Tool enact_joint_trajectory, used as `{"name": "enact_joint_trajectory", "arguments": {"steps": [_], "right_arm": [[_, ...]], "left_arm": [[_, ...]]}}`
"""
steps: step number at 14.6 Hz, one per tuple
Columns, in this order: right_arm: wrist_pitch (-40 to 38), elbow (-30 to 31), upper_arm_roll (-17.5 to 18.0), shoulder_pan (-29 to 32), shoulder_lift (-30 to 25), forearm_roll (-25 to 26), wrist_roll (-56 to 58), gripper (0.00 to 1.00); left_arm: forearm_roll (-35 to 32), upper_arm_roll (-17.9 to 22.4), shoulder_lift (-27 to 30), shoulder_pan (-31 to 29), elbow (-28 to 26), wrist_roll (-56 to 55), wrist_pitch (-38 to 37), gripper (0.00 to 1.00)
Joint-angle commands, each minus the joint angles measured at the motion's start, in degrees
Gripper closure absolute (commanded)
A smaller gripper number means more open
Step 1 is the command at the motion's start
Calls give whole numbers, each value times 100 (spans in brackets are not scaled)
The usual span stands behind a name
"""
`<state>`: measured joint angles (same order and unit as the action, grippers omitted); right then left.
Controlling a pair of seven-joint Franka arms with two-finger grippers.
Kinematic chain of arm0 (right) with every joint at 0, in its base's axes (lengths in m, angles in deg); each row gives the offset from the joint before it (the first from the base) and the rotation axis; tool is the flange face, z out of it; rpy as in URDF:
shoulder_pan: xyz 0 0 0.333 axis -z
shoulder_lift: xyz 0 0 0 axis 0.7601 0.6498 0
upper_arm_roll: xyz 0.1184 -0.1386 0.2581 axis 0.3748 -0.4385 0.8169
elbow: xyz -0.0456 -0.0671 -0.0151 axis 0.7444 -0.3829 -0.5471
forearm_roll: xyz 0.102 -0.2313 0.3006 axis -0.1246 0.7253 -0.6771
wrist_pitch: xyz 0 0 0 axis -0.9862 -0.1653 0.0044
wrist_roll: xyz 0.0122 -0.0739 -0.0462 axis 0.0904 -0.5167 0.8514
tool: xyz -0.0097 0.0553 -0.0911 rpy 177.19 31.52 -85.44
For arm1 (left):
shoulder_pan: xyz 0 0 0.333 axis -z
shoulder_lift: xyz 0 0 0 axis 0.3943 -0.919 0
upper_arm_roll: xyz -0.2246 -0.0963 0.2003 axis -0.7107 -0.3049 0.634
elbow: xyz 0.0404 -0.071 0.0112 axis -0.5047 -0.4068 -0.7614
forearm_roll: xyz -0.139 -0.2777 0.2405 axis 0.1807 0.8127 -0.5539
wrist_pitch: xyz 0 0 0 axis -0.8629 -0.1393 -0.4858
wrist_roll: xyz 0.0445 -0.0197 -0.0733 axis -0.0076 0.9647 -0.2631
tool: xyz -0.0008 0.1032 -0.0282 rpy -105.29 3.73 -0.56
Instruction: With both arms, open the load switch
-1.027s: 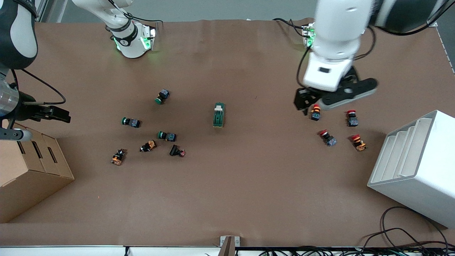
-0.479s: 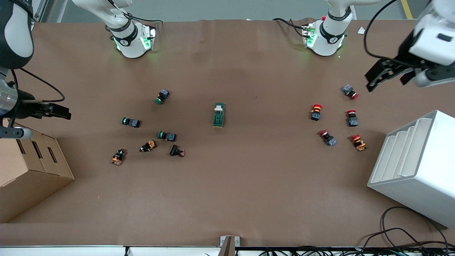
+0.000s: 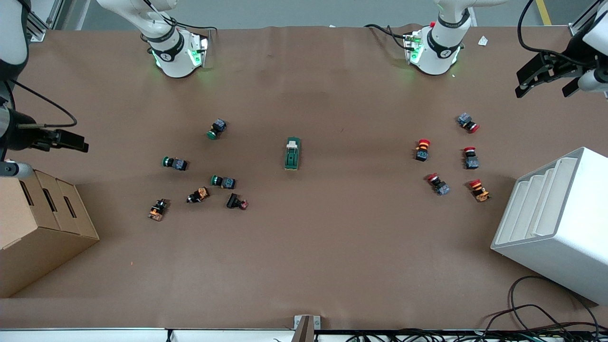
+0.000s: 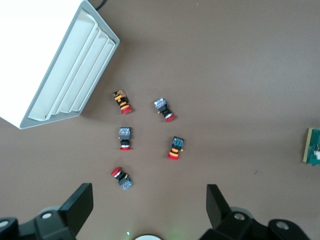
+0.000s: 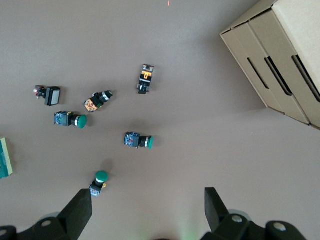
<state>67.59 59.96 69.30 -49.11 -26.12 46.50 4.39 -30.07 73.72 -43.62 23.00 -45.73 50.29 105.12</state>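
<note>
The load switch (image 3: 292,153), a small green block with a white lever piece at the end toward the robots' bases, lies alone at the middle of the table. It shows at the edge of the left wrist view (image 4: 314,146) and of the right wrist view (image 5: 4,159). My left gripper (image 3: 546,84) hangs open high over the left arm's end of the table, holding nothing (image 4: 150,200). My right gripper (image 3: 71,141) hangs open and bare over the right arm's end (image 5: 148,202), above the cardboard box's edge. Both are well away from the switch.
Several red-capped pushbuttons (image 3: 422,148) lie toward the left arm's end, next to a white slotted rack (image 3: 560,223). Green and orange pushbuttons (image 3: 217,128) lie scattered toward the right arm's end, near a cardboard box (image 3: 33,223). Cables (image 3: 532,323) trail at the table's near edge.
My left arm has swung from over the red pushbuttons out to the table's end and risen. My right gripper has drifted slightly toward the robots' bases. The switch has not moved.
</note>
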Motion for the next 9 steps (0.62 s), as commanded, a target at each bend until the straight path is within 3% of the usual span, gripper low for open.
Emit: {"name": "enact_joint_trajectory", "arguments": {"steps": [1,9], "right_arm": [[-2,94,90,24,-287,-57,49,0],[490,138,37,147,-260,-4,58,0]], "left_arm": [[103,-11,272,-31,-287,96,28,0],[94,-38,105,4,-234,104,168,0]]}}
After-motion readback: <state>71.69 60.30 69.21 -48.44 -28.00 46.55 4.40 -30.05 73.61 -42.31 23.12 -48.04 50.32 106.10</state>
